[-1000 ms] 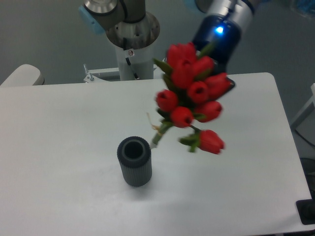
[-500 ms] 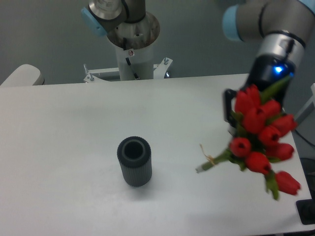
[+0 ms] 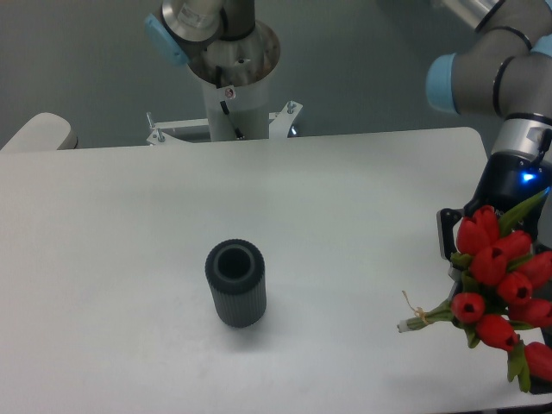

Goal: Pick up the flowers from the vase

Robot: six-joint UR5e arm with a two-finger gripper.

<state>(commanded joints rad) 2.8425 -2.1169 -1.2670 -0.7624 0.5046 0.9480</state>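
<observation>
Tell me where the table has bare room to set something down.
Bare: the whole left half of the table beside the vase, the back strip before the arm's base, and the stretch between vase and flowers. Crowded: the right front corner, under the bunch and gripper.

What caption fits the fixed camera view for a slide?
Gripper holds the flowers over the table's right edge, clear of the empty upright vase.

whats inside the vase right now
Nothing visible. The dark ribbed vase stands upright with its mouth open and dark; its bottom is in shadow. The tulips hang at the table's right edge, covering the hand.
</observation>
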